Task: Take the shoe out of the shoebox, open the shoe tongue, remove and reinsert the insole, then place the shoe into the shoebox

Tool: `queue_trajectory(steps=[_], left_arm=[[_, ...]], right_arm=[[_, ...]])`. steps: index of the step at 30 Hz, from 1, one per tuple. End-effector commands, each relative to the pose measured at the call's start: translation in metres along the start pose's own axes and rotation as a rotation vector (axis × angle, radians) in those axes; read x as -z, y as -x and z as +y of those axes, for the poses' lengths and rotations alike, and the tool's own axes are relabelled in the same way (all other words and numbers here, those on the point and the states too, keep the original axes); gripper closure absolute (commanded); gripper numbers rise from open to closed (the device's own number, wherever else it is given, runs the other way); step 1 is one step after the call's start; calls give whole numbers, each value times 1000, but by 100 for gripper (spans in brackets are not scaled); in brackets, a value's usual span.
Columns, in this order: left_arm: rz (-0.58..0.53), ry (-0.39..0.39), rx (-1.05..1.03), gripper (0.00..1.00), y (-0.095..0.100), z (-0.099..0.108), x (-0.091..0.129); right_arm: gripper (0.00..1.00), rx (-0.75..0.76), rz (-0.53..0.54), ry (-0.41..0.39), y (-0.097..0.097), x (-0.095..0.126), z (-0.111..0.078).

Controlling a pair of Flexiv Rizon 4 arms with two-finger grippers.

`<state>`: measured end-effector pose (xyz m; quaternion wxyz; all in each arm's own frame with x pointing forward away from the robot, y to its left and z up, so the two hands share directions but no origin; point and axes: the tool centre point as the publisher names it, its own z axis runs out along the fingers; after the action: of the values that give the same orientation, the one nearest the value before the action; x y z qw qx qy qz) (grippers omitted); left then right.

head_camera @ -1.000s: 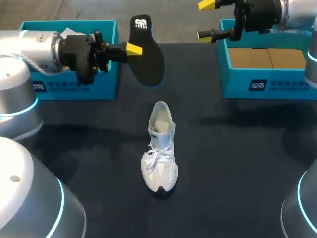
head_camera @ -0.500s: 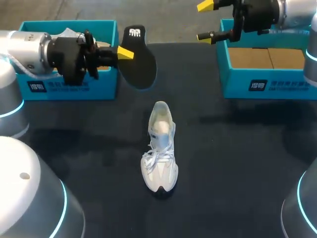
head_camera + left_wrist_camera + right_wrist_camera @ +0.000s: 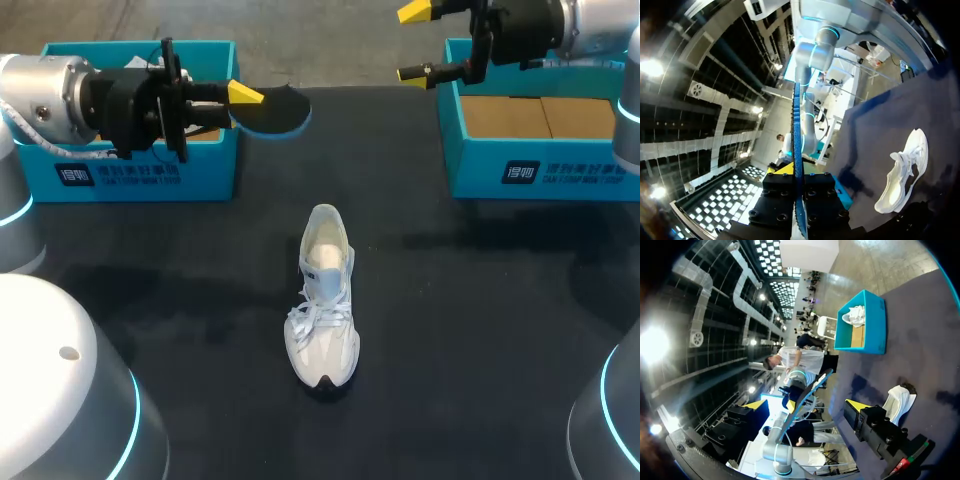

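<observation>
The insole point(image 3: 272, 108) has turned. A second ago its black face, with the white mark, stood toward the head view; now it lies nearly flat and shows as a broad dark half-oval. It has also drawn back toward the left box point(image 3: 130, 175), higher and farther from the shoe point(image 3: 324, 300) than before. The left tool point(image 3: 240, 95) stays clenched on it. In the left wrist view the insole point(image 3: 796, 150) runs edge-on between the two finger blocks, pinched from both sides.

The shoe has not shifted. It sits upright in the middle of the counter point(image 3: 480, 330), toe toward the robot and heel toward the boxes, laces loose and mouth open, with the pale lining bare inside. The left wrist view shows it point(image 3: 905, 170) well apart from the tool.

The right tool point(image 3: 418, 42) has kept its place above the near corner of the right box point(image 3: 540, 175), fingers spread and holding nothing.

By the look of it, removal is done and the left arm is re-orienting the insole for reinsertion. Laid flat, it would probably go in toe end first through the mouth. The shoe is unheld and may slide when pushed, so the idle right tool would likely need to steady the heel.
</observation>
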<state>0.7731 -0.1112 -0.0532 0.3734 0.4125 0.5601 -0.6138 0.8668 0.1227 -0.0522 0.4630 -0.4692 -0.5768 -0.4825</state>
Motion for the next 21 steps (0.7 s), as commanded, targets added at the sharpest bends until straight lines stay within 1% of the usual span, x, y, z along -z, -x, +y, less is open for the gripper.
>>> queue_trajectory(steps=[1,3,7,11,13,14,16,17,19,20,21], left_arm=[[12,-10,-8,100,0,-1,-3],[9,-20,9,100,-2,-1,-4],[-57,-44,138,100,-3,1,-4],[-81,-57,237,100,-3,3,-2],[-81,-56,267,100,-3,3,-1],[-65,-47,286,100,-4,3,-1],[-72,-28,330,100,-7,4,0],[-101,-20,395,100,-9,6,2],[-137,-23,460,100,-10,6,3],[-164,-6,505,100,-12,8,5],[-211,-6,565,100,-13,10,6]], right_arm=[[0,-1,-3,-2,0,0,1],[0,-1,-3,-2,0,0,1],[0,-1,-3,-2,0,0,1],[0,-1,-3,-2,0,0,1],[0,-1,-3,-2,0,0,1],[0,-1,-3,-2,0,0,1],[0,-1,-3,-2,0,0,1],[0,-1,-3,-2,0,0,1],[0,-1,-3,-2,0,0,1],[0,-1,-3,-2,0,0,1],[0,-1,-3,-2,0,0,1]])
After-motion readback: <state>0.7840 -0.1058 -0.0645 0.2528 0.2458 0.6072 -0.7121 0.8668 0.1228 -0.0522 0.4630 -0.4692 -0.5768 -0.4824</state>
